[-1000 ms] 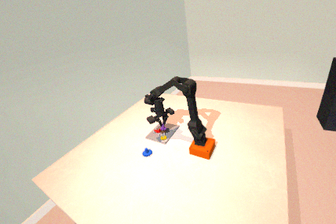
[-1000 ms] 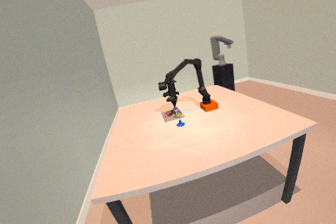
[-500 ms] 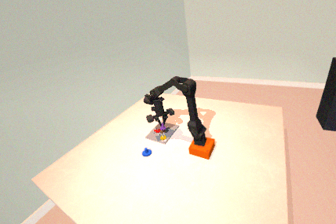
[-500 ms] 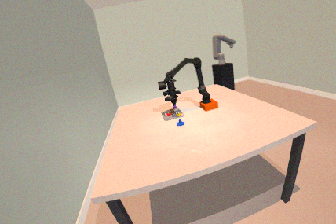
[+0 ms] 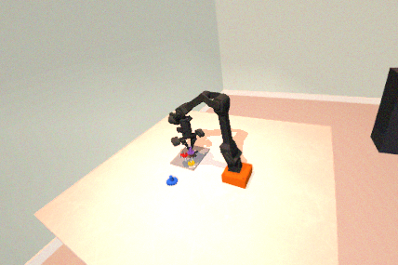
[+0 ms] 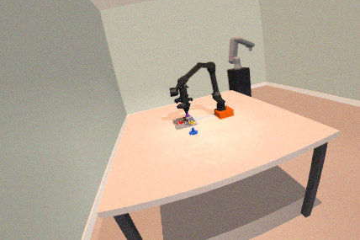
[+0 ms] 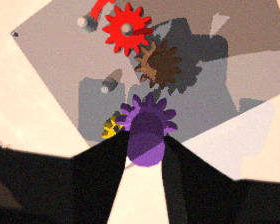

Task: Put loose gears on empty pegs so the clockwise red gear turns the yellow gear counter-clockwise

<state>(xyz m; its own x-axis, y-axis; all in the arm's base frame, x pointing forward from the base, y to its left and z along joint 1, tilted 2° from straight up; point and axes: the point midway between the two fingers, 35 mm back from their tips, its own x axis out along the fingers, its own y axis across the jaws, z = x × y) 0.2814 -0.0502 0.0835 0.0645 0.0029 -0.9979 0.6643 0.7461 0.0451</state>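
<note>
My gripper (image 5: 191, 148) (image 6: 187, 114) (image 7: 145, 141) is shut on the purple gear's knob. The purple gear (image 7: 150, 107) is over the grey board (image 5: 177, 162) (image 7: 56, 60) and partly covers the yellow gear (image 5: 191, 164) (image 6: 192, 122) (image 7: 110, 128) in the wrist view. Whether it touches a peg is hidden. The red gear (image 5: 184, 155) (image 6: 181, 123) (image 7: 116, 32) is on its peg. A brown gear (image 7: 168, 62) is on the board beside it, its teeth at the red gear's edge. Two empty pegs (image 7: 84, 22) (image 7: 105, 88) show. The blue gear (image 5: 172, 181) (image 6: 193, 132) stands on the table.
The orange arm base (image 5: 237, 176) (image 6: 224, 113) stands on the table (image 5: 279, 207) (image 6: 261, 141), to the right of the board in the top and exterior views. The blue gear is outside the board, on the yellow gear's side. The arm's shadow falls across the board.
</note>
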